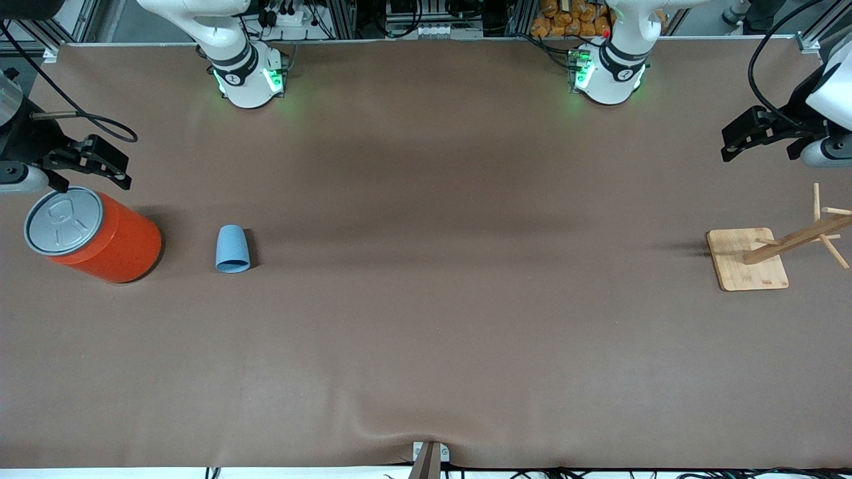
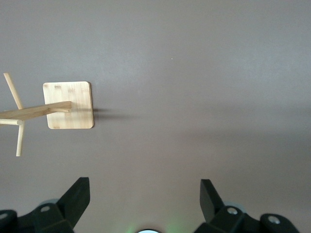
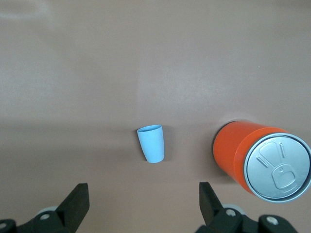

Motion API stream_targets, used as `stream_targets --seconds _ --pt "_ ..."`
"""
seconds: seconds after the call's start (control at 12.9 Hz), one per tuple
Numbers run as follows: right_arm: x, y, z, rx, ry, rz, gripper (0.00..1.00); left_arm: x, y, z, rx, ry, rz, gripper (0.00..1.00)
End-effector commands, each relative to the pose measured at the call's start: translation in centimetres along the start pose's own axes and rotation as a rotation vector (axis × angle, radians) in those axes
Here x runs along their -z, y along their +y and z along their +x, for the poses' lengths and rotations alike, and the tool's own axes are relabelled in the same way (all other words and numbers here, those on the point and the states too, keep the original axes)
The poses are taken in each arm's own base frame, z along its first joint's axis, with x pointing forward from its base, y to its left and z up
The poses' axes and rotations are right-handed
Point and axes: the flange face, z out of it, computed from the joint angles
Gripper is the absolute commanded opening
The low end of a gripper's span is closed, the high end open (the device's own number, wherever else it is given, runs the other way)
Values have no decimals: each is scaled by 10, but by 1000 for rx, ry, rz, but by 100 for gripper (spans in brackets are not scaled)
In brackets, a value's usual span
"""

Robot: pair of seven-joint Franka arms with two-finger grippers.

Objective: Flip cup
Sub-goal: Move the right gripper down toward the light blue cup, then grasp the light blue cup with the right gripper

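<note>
Both grippers' fingers hang apart and empty, the cup (image 1: 232, 249) lying on its side on the table well clear of the right gripper (image 1: 90, 161).

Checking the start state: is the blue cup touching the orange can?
Apart. The front view shows bare table between the cup and the orange can; the right wrist view shows the same gap.
</note>
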Motion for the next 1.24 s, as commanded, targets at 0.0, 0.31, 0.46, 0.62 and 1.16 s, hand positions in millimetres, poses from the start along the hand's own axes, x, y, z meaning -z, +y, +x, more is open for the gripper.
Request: stream_targets --seconds 0.0,0.31,0.46,0.62,1.16 --pt "3 5 -6 3 2 34 100 4 -3 -2 7 -5 0 100" --pt "3 9 -7 -6 -4 33 100 4 -8 -1 6 -5 3 100" --pt "-7 12 -2 -14 -21 34 100 4 -8 -1 1 -5 1 100" --pt "-17 19 3 -22 -36 34 100 3 -8 -2 10 -8 0 100" --pt "-155 16 45 -28 -239 67 100 3 -12 0 11 1 -13 100"
